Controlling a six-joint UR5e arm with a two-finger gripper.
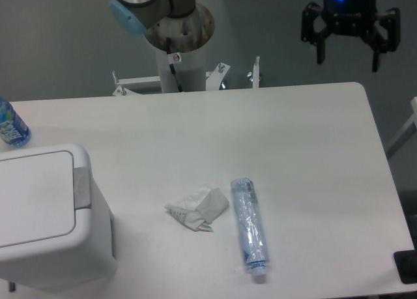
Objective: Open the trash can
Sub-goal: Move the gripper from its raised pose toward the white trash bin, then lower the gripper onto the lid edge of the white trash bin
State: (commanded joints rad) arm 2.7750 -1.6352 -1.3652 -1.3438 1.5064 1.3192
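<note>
Overhead, gripper (349, 46) spread wide, holding nothing, well apart from trash can (45, 214), lid down. Bottle (249, 225) label unreadable.

At the lower left of the frame you see the trash can (52, 221), smooth white plastic with a faint sheen, its push tab (81, 188) matt grey. Your table (195, 136) is a smooth, matt white top. At centre lie crumpled white paper (197, 208) and a clear, glossy, crinkled plastic bottle (249, 225). The gripper (349, 56), upper right, looks matt black.
</note>
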